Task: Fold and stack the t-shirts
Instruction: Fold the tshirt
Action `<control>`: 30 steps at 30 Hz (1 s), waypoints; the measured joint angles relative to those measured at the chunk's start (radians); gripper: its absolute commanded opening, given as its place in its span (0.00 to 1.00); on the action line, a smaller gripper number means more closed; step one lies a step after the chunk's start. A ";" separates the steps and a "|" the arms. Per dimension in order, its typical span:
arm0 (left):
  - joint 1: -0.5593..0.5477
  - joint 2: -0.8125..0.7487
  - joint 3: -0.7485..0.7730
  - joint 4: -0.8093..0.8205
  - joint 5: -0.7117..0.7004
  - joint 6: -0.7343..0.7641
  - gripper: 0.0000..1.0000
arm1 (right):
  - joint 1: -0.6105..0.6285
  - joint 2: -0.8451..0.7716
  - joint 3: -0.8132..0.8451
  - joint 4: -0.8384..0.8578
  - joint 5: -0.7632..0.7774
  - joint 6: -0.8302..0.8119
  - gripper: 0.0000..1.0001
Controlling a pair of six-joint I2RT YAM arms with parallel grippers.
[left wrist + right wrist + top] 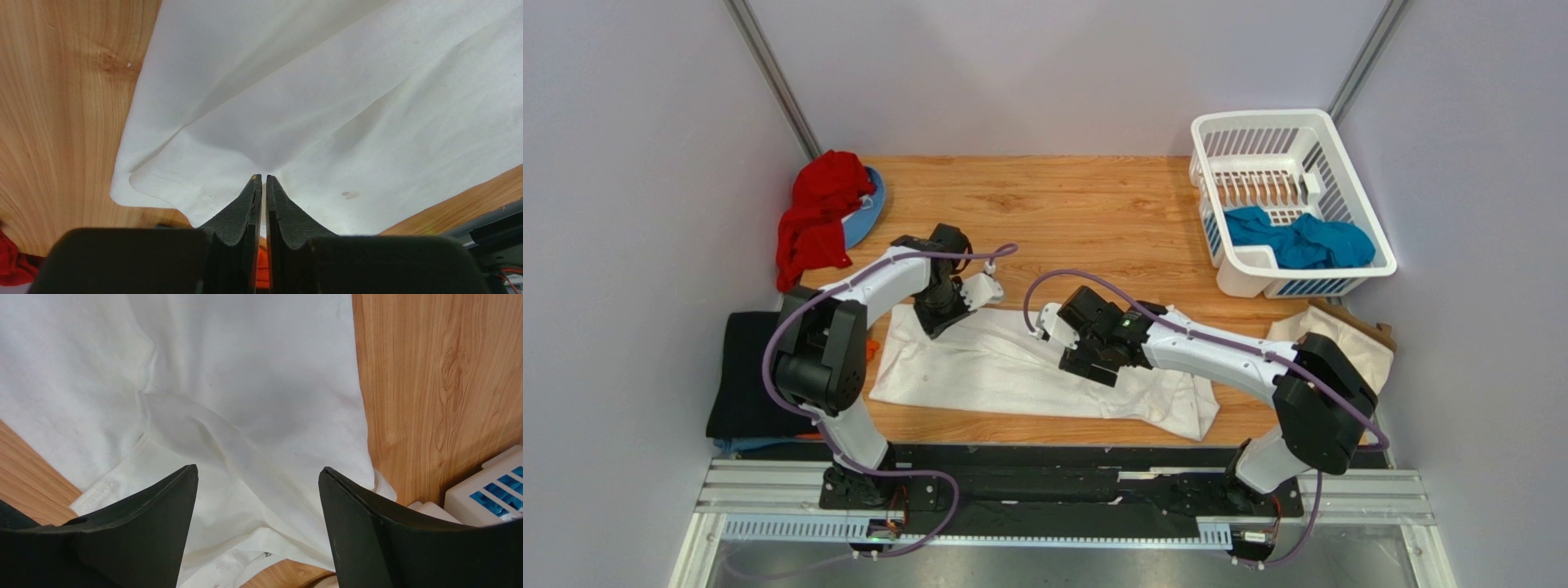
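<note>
White shirt [1008, 365] is lying spread across the middle of the table [1100, 208], under both arms. Left gripper [261, 179] is pinching a raised fold near the shirt's back left corner, jaws closed tight on the cloth. Right gripper [258, 470] is hovering over the shirt's right half, jaws standing wide apart with nothing between them. Teal shirt [1308, 241] is sitting in the white basket [1259, 123] back right. Red cloth [821, 211] is lying bunched back left. Black cloth [750, 368] is lying at the left edge.
</note>
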 measured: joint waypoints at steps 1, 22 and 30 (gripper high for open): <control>-0.001 0.003 0.000 0.003 0.000 -0.003 0.14 | -0.008 0.000 -0.008 0.000 0.005 0.000 0.77; -0.021 0.051 -0.068 0.024 -0.011 -0.022 0.14 | -0.230 0.135 -0.047 0.095 -0.006 -0.103 0.77; -0.027 0.095 -0.021 -0.023 -0.026 -0.021 0.14 | -0.355 0.300 0.149 0.121 -0.005 -0.131 0.76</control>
